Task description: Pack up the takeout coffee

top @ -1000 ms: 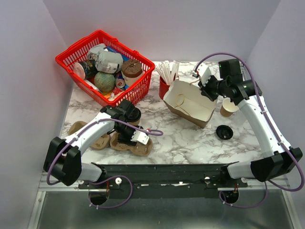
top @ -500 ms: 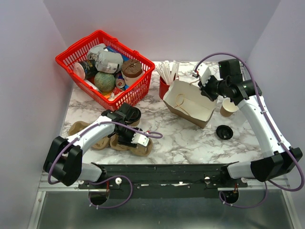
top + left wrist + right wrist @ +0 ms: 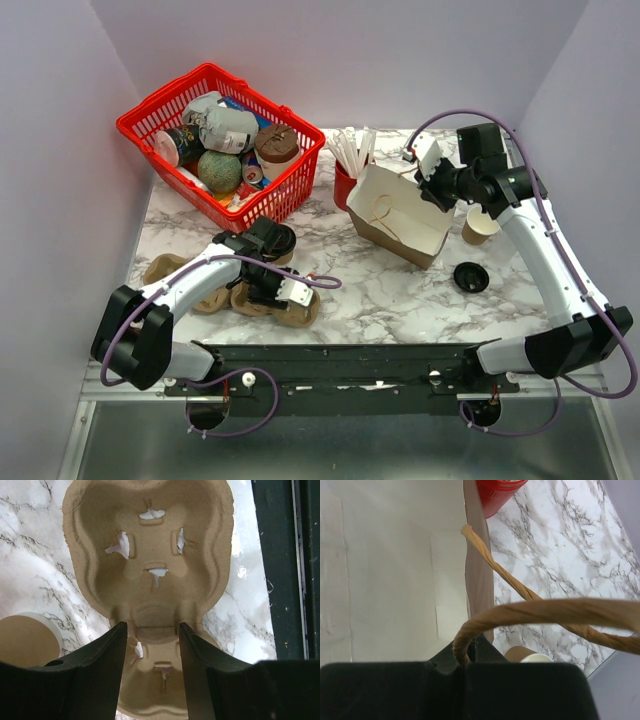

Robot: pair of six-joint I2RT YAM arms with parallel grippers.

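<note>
The takeout coffee (image 3: 279,241), a small brown cup under a black lid, stands upright on the table (image 3: 380,290) just behind the moulded pulp cup carrier (image 3: 150,565) and close beside the left arm's wrist. Nothing grips it.

The left fingers (image 3: 100,675) are spread apart over the carrier, one on each side of its central ridge, with a cup well showing in the gap between them. They pinch nothing. The pose suggests the arm is lining up on the carrier, either to steady it or to take it by the ridge, since the coffee would need a seated place before packing. Which of the two is meant cannot be told.

The right fingers (image 3: 420,690) are pressed together on the twisted paper handle (image 3: 530,612) of the brown paper bag (image 3: 400,215). The bag lies tilted with its white inside open toward the left arm. Held this way, the mouth probably stays wide and facing the coffee, ready to receive it.

The red straw cup (image 3: 345,185) stands just behind the bag. The lidless paper cup (image 3: 479,226) and the loose black lid (image 3: 471,277) sit to the bag's right, clear of the path between coffee and bag.
</note>
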